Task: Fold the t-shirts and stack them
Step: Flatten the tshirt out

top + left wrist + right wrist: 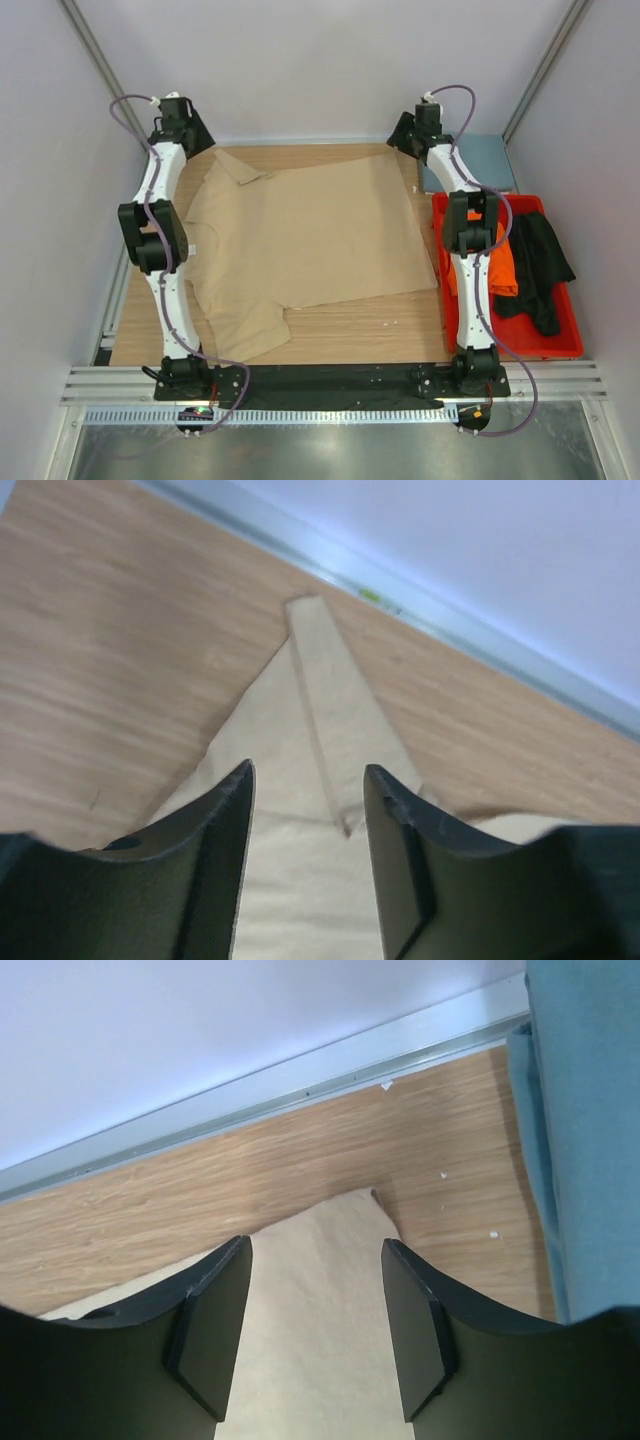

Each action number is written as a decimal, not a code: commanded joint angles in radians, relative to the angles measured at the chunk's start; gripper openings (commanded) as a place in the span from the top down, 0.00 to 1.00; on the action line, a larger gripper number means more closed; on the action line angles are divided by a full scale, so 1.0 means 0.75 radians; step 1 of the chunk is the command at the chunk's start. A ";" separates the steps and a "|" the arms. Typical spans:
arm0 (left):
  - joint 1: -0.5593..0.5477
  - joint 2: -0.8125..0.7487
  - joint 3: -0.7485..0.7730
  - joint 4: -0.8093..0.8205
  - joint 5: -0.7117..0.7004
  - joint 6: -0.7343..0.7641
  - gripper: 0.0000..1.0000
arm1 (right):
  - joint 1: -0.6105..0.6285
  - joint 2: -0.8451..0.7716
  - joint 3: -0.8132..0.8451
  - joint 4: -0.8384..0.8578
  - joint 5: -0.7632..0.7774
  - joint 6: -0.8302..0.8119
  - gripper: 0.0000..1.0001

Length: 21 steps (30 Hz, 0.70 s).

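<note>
Worktop point(340, 340): wood, rails along the far edge. Tan t-shirt point(310, 230) lies spread flat across most of it, collar end to the left, hem to the right. It reaches the far edge, and one sleeve lies near the near-left corner.

Red bin point(565, 345) sits off the right edge. It holds a black t-shirt point(540, 265) and an orange t-shirt point(503, 270), both crumpled. A slate blue-grey t-shirt point(485, 160) lies flat at the far-right corner.

My left gripper point(308, 770) is at the far-left corner, jaws apart and holding nothing, over the far sleeve point(330, 700). My right gripper point(315, 1243) is near the far-right corner, jaws also spread and holding nothing, over the far hem corner point(350, 1210).

Step, as I judge it: the tan shirt is laid out and the first fold hasn't been made.

To do it well:
- Pinch only the top cloth at both far points.
- Lift both sides together.
- Carry the far edge toward the near edge at matched height so the crease runs straight.
- The far sleeve is creased over on itself, so tuck or flatten it first.
- Keep the right arm off the blue-grey shirt.

Writing: none readable. There is a small green mark on the far rail, too blurred to tell.
</note>
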 commanded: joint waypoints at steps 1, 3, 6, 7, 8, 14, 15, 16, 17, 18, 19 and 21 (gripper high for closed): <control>0.010 -0.200 -0.098 -0.221 -0.067 -0.047 0.43 | 0.005 -0.205 0.079 -0.194 0.027 -0.045 0.39; 0.012 -0.333 -0.276 -0.263 -0.077 -0.088 0.43 | 0.009 -0.283 -0.023 -0.264 0.003 -0.018 0.37; 0.008 -0.503 -0.564 -0.302 -0.034 -0.163 0.48 | 0.047 -0.441 -0.227 -0.309 -0.020 -0.029 0.37; 0.006 -0.538 -0.628 -0.326 -0.008 -0.180 0.51 | 0.058 -0.475 -0.268 -0.327 -0.018 -0.041 0.37; 0.002 -0.576 -0.691 -0.326 0.015 -0.210 0.52 | 0.084 -0.504 -0.337 -0.358 -0.024 -0.053 0.37; -0.031 -0.753 -1.152 -0.316 0.078 -0.247 0.60 | 0.152 -0.666 -0.654 -0.448 -0.028 -0.106 0.38; -0.027 -0.771 -1.188 -0.316 0.072 -0.272 0.61 | 0.168 -0.684 -0.704 -0.450 -0.022 -0.106 0.39; -0.027 -0.797 -1.260 -0.304 0.070 -0.280 0.64 | 0.178 -0.727 -0.749 -0.456 -0.010 -0.116 0.39; -0.027 -0.808 -1.285 -0.292 0.072 -0.284 0.64 | 0.186 -0.748 -0.838 -0.452 -0.002 -0.121 0.40; -0.023 -0.810 -1.309 -0.289 0.060 -0.294 0.66 | 0.197 -0.770 -0.884 -0.448 0.017 -0.123 0.40; -0.019 -0.798 -1.332 -0.289 0.058 -0.294 0.68 | 0.209 -0.805 -0.925 -0.450 0.023 -0.131 0.40; 0.002 -0.775 -1.346 -0.296 0.058 -0.290 0.70 | 0.227 -0.836 -1.025 -0.446 0.065 -0.145 0.40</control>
